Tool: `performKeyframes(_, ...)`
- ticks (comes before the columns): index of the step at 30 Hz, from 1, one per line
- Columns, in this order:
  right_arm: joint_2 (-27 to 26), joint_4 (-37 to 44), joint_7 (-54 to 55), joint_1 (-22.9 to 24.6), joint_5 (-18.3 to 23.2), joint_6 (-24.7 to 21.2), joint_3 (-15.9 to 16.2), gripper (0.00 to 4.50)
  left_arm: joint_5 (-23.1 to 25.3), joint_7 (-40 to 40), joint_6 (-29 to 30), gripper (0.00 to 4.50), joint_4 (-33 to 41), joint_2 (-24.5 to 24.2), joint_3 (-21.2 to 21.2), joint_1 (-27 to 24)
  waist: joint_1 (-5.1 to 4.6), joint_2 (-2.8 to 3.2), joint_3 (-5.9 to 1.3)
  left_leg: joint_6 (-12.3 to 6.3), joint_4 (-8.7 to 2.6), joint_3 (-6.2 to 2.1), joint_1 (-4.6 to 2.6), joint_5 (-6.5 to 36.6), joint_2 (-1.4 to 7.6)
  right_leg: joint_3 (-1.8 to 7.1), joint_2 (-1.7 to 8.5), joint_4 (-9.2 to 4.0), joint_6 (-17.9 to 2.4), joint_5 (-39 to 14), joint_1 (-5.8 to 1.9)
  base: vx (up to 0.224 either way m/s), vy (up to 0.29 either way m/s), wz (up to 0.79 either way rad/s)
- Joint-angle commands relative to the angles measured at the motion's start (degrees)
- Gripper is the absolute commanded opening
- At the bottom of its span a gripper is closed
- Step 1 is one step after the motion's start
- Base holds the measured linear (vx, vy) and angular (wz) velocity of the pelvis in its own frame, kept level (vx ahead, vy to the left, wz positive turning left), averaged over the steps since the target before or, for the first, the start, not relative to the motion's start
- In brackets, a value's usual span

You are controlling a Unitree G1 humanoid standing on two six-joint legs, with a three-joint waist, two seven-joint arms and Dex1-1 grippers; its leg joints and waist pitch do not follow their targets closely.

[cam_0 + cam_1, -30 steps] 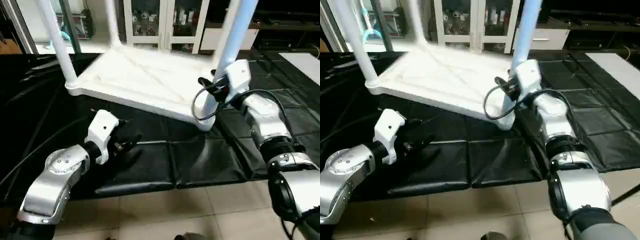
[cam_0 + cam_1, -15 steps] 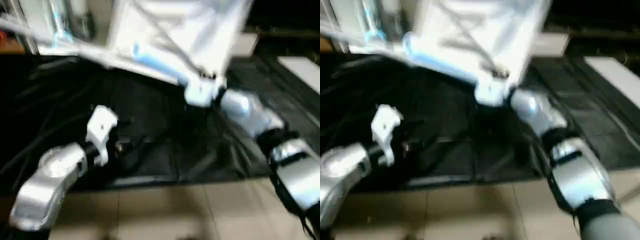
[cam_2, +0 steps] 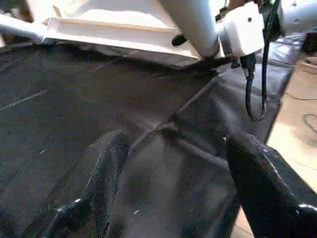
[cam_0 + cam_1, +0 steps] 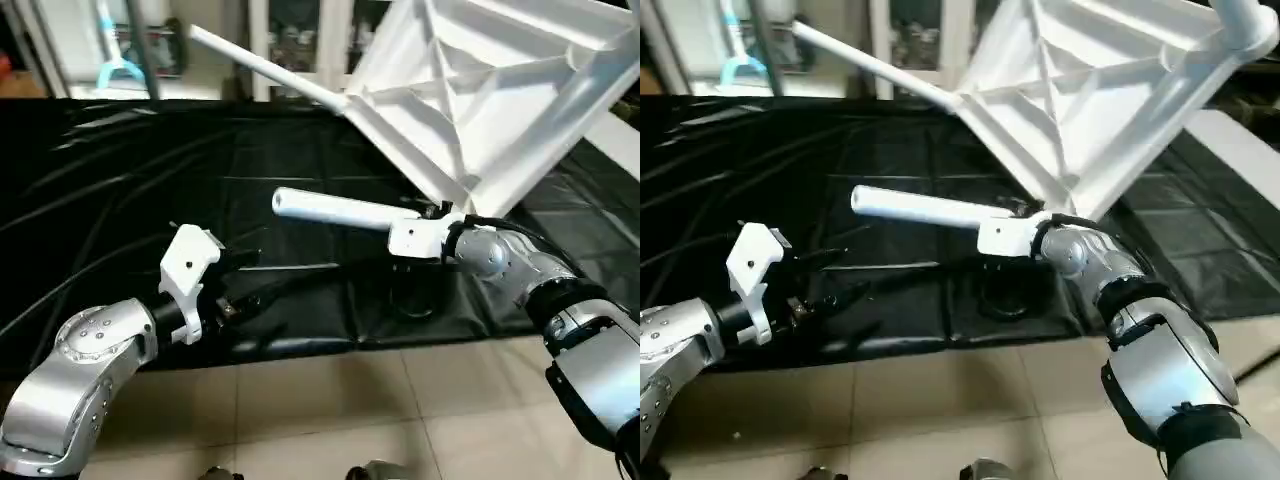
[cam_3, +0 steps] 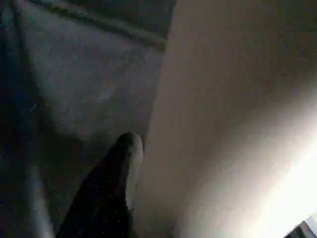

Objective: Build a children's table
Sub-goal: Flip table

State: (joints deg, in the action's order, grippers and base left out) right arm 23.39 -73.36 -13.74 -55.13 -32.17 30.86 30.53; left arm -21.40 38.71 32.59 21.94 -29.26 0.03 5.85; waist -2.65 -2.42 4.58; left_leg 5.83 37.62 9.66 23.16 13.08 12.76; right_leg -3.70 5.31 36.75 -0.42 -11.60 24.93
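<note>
The children's table top point(image 4: 480, 90) stands tipped up on one edge at the right, its ribbed underside facing me. One white leg point(image 4: 330, 211) juts out level to the left from its lowest corner, and my right gripper point(image 4: 432, 212) is shut on that leg close to the socket. The right wrist view has one black finger point(image 5: 121, 163) pressed along the pale leg point(image 5: 233, 124). A second leg point(image 4: 265, 70) points up and left from the far corner. My left gripper point(image 4: 238, 300) hovers low over the black sheet point(image 4: 120, 200), open and holding nothing, its fingers point(image 3: 106, 168) spread wide.
A black sheet covers the work table, ending at its near edge, with the beige tile floor below. A loop of black cable point(image 4: 410, 300) hangs under my right wrist. A white glass-door cabinet point(image 4: 290, 30) stands behind the sheet.
The table top has swung up from lying flat to standing on its edge. The leg in my right gripper has tipped from upright to level, pointing left. My left arm has barely moved.
</note>
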Motion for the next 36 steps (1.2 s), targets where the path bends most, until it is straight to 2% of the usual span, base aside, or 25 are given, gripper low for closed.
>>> performKeyframes(1,0.5,-1.2,-3.2,-0.1,-1.1,-0.3,0.1,1.79,-0.6,0.4,0.5,3.50,2.1,-0.1,-0.1,1.3,-0.54,0.40,-3.76,1.12,-4.92,-0.12,-1.62,26.1,-0.22,0.40,1.09,-6.12,-4.2,-31.3,-1.63,0.000,0.000,0.00)
performKeyframes(6,0.2,-2.1,-7.1,-0.5,0.1,-1.0,-0.4,1.79,-0.7,-1.1,0.9,3.50,1.7,0.5,0.0,2.5,-1.83,0.55,-3.35,0.77,-4.78,-0.42,-2.30,30.5,-0.17,-1.26,0.97,-7.40,-2.4,-36.0,-1.45,0.000,0.000,0.00)
performKeyframes(7,0.1,-2.3,-8.6,-0.5,0.5,-1.2,-0.6,1.79,-0.6,-1.4,0.9,3.50,1.5,0.6,0.0,2.8,-2.14,0.63,-3.25,0.70,-5.03,-0.60,-2.26,31.8,-0.05,-1.95,0.92,-7.65,-1.9,-36.1,-1.82,0.000,0.000,0.00)
performKeyframes(8,0.0,-2.4,-9.9,-0.6,0.8,-1.6,-0.8,2.11,-0.3,-2.0,0.9,3.50,1.4,1.0,0.1,3.4,-2.38,0.85,-2.92,0.51,-5.72,-0.67,-2.44,34.5,0.44,-3.20,0.58,-7.84,-1.6,-35.5,-2.25,0.000,0.000,0.00)
performKeyframes(9,0.0,-2.4,-9.9,-0.6,0.8,-1.6,-0.8,2.30,-0.3,-2.0,0.9,3.50,1.4,1.0,0.1,3.4,-1.98,1.82,-2.54,0.88,-8.60,-0.71,-1.17,38.7,1.86,-4.03,-0.05,-4.49,-3.1,-29.0,-4.73,-0.056,-0.009,-0.07)
performKeyframes(10,0.0,-2.5,-10.1,-0.6,0.9,-1.9,-1.0,2.42,-0.2,-2.8,0.9,3.50,1.3,1.4,0.2,3.7,-0.47,2.50,-2.01,1.01,-12.18,0.16,1.04,41.4,3.33,-4.08,-0.84,1.25,-4.5,-22.8,-7.10,-0.105,-0.041,0.04)
performKeyframes(11,-0.1,-2.5,-9.9,-0.8,0.9,-2.1,-1.3,2.44,0.1,-4.0,1.0,3.50,1.1,1.9,0.4,4.2,6.27,2.48,-2.22,0.46,-14.18,6.10,3.27,40.3,4.58,-0.78,-1.53,10.43,-3.1,-16.6,-7.52,-0.105,-0.041,0.04)
performKeyframes(12,-0.1,-2.5,-9.9,-1.0,0.9,-2.3,-1.5,2.50,0.6,-4.7,0.9,3.50,0.9,2.1,0.5,4.5,3.88,-1.12,-3.60,-0.14,-8.25,5.30,0.05,31.1,3.05,3.26,-0.49,7.30,0.9,-31.7,-5.49,-0.073,-0.126,0.15)
performKeyframes(13,-0.2,-2.5,-10.1,-1.2,1.1,-2.4,-1.7,2.62,1.0,-5.7,0.8,3.50,0.5,2.5,0.7,4.9,3.56,-4.17,-3.69,1.79,4.07,3.81,-5.56,19.5,0.64,4.13,2.52,-5.47,6.5,-60.7,2.99,0.010,-0.184,0.04)
performKeyframes(14,-0.4,-2.5,-10.6,-1.5,1.4,-2.6,-1.9,2.75,1.5,-7.4,0.6,3.50,0.3,3.4,1.2,5.9,4.19,-2.10,-3.52,-0.53,6.84,-1.67,-1.07,3.8,-1.06,10.12,6.57,-7.94,4.2,-72.5,0.06,0.010,-0.184,0.04)
performKeyframes(15,-0.4,-2.5,-10.7,-1.6,1.5,-2.7,-2.0,2.84,1.5,-7.7,0.7,3.50,0.4,3.5,1.3,6.2,4.13,-2.74,-3.08,-0.08,5.79,-1.49,-0.84,6.9,-1.08,9.14,6.18,-7.08,4.2,-67.6,-0.24,0.017,-0.117,-0.07)
performKeyframes(16,-0.5,-2.5,-10.8,-1.7,1.6,-2.8,-2.1,2.89,1.5,-8.0,0.8,3.50,0.5,3.7,1.5,6.4,4.52,-2.35,-3.91,1.22,2.99,-1.64,-1.36,9.4,-0.28,7.47,4.67,-4.71,2.0,-58.4,-0.83,0.000,0.000,0.00)
performKeyframes(17,-0.5,-2.4,-11.0,-1.8,1.8,-2.9,-2.2,2.93,1.4,-8.3,0.9,3.50,0.7,3.9,1.6,6.7,4.63,0.76,-5.73,3.11,-1.39,-1.35,-5.02,10.5,0.59,4.67,0.37,-0.68,-4.7,-27.2,0.27,0.000,0.000,0.00)
performKeyframes(18,-0.5,-2.4,-11.1,-1.8,1.9,-3.0,-2.3,3.08,1.3,-8.4,1.0,3.50,0.8,4.0,1.7,6.7,2.77,0.81,-4.94,1.73,-3.33,-1.27,-3.74,12.1,0.75,3.26,-1.20,0.26,-10.7,-7.1,-0.78,-0.086,-0.031,0.15)
performKeyframes(19,-0.6,-2.4,-11.5,-2.0,2.2,-3.2,-2.7,3.21,1.3,-8.6,1.0,3.50,1.0,3.9,1.7,7.1,2.66,0.42,-4.56,-0.02,-3.99,-0.66,-2.82,16.5,0.65,2.97,-0.69,-1.09,-12.7,-8.2,-1.95,-0.102,-0.011,0.02)
performKeyframes(20,-0.6,-2.4,-11.5,-2.0,2.2,-3.2,-2.7,3.21,1.3,-8.6,1.0,3.50,1.0,3.9,1.7,7.1,2.55,0.51,-4.14,-0.28,-4.22,-0.58,-3.17,21.0,0.71,2.84,-0.59,-2.06,-12.6,-13.9,-1.51,-0.102,-0.011,0.02)
performKeyframes(21,-0.7,-2.4,-12.2,-2.5,2.7,-3.3,-3.3,3.34,1.1,-9.0,1.3,3.50,1.1,4.0,1.8,7.6,1.95,0.03,-3.75,0.29,-3.86,-0.64,-3.05,25.9,0.19,2.87,-0.30,-3.19,-10.7,-22.7,-1.15,-0.064,0.030,-0.02)
performKeyframes(22,-0.8,-2.5,-12.6,-2.6,3.0,-3.4,-3.5,3.34,1.1,-9.1,1.4,3.50,1.2,4.0,1.9,7.8,1.78,0.11,-3.65,0.47,-3.82,-0.71,-3.20,27.3,0.09,2.86,-0.06,-3.76,-9.7,-25.8,-0.99,0.000,0.000,0.00)
performKeyframes(23,-1.1,-2.6,-13.9,-2.8,3.7,-3.3,-4.1,3.41,1.1,-9.1,1.5,3.50,1.2,3.9,1.8,7.8,1.34,-0.13,-3.69,0.58,-3.76,-0.95,-2.83,27.3,-0.17,2.87,0.28,-4.35,-7.6,-29.4,-1.13,0.000,0.000,0.00)
performKeyframes(24,-1.1,-2.6,-13.9,-2.8,3.7,-3.3,-4.1,3.53,1.1,-9.1,1.5,3.50,1.2,3.9,1.8,7.8,1.04,-0.22,-3.87,0.54,-3.95,-1.15,-2.30,25.6,-0.20,2.91,0.60,-4.59,-6.6,-29.8,-1.57,0.000,0.000,0.00)
performKeyframes(26,-1.3,-2.8,-15.6,-3.0,3.8,-3.4,-4.5,3.79,1.5,-9.0,1.4,3.50,1.3,3.8,1.5,7.2,0.50,-0.39,-4.01,-0.01,-4.24,-1.14,-1.64,22.6,-0.20,2.96,0.71,-4.69,-6.6,-27.7,-2.09,0.000,0.000,0.00)
performKeyframes(28,-1.4,-2.9,-16.3,-3.3,4.1,-3.9,-5.0,3.86,1.6,-9.2,1.5,3.50,1.5,3.8,1.5,6.9,0.28,-0.54,-3.93,-0.39,-4.42,-1.02,-1.42,20.8,-0.12,3.05,0.73,-4.70,-7.1,-26.0,-2.15,0.000,0.000,0.00)
performKeyframes(31,-1.7,-3.1,-18.4,-3.8,4.7,-4.3,-5.5,4.13,1.4,-9.4,1.6,3.50,1.7,3.6,1.6,6.6,-0.32,-0.41,-3.81,-0.72,-4.34,-0.82,-1.69,20.8,-0.11,3.15,0.66,-4.77,-8.3,-24.8,-1.85,0.000,0.000,0.00)
performKeyframes(33,-2.1,-3.3,-21.7,-4.4,4.9,-4.6,-5.5,4.23,1.3,-9.5,1.9,3.50,1.8,3.5,1.4,6.4,-0.58,-0.69,-3.74,-1.05,-4.50,-0.81,-1.32,20.0,-0.04,3.21,0.70,-4.67,-8.8,-23.7,-2.11,0.000,0.000,0.00)
performKeyframes(36,-2.4,-3.3,-23.0,-4.8,5.0,-4.7,-5.4,4.37,1.3,-9.6,2.0,3.50,1.9,3.5,1.3,6.3,-0.75,-0.61,-3.77,-1.20,-4.51,-0.90,-1.24,19.9,0.02,3.20,0.79,-4.53,-9.1,-24.2,-2.19,0.000,0.000,0.00)
